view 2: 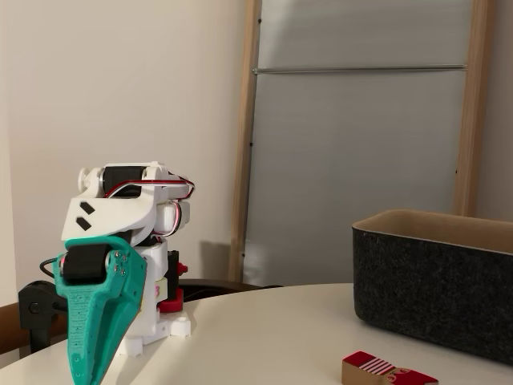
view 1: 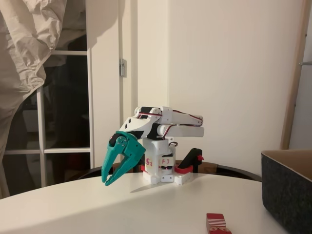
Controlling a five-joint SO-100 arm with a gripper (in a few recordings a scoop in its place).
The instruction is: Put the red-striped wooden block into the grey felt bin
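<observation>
Arm [view 1: 163,124] folded back over its white base [view 1: 163,168], teal gripper [view 1: 107,181] hanging nose-down with tips just above the white table [view 1: 73,209]. Jaws parted a bit in a fixed view, a narrow V with nothing between them; seen edge-on in another fixed view as the gripper [view 2: 84,373], so the gap can't be read there. Red-striped wooden block [view 1: 217,223] lying flat on the table at the bottom edge, well apart from the claw and off to its right, closer to the camera. Same red-striped wooden block [view 2: 388,370] low in the other fixed view, again right of the claw. Grey felt bin [view 1: 287,190] standing at the right edge, just beyond the block; tan inner face showing on the grey felt bin [view 2: 437,281] too. Block outside the bin, not touching it as far as can be seen.
</observation>
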